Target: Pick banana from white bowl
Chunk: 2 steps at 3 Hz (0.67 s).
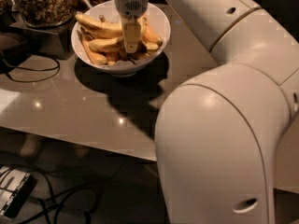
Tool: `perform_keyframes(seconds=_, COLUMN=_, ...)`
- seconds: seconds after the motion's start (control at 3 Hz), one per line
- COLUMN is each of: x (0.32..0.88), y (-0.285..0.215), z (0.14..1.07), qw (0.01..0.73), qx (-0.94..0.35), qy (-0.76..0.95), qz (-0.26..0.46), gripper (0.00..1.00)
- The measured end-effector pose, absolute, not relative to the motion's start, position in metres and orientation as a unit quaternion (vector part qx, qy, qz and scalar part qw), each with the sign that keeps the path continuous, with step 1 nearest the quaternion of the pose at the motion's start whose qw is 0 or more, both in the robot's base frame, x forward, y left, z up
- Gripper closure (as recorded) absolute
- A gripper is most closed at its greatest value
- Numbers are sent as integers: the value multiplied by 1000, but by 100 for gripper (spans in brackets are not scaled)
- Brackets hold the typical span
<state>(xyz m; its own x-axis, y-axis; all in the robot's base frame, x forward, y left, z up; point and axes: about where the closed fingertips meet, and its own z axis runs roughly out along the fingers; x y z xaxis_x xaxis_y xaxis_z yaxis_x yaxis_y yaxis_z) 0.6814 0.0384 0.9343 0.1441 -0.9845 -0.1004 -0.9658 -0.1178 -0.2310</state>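
The white bowl (154,17) stands on the brown table near its back, filled with several yellow bananas. A long curved banana (97,25) lies across the top left of the pile, and a plump one (108,44) lies just below it. My gripper (131,45) hangs straight down from the white wrist into the middle of the pile, touching the bananas right of the long one. The bananas beneath it are partly hidden.
A glass jar of brown nuts (39,3) stands left of the bowl on a dark stand. A black cable (32,76) loops on the table's left. My large white arm (224,139) fills the right foreground. Cables and a box (14,195) lie on the floor.
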Motion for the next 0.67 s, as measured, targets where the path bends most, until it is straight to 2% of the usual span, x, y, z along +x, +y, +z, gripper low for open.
perform_keyframes(seconds=0.33, x=681, y=38, z=934, qw=123, qx=-745, qy=654, qz=-39, gripper=61)
perform_keyframes(seconds=0.67, x=681, y=38, z=934, qw=123, qx=-745, qy=654, qz=-39, gripper=84)
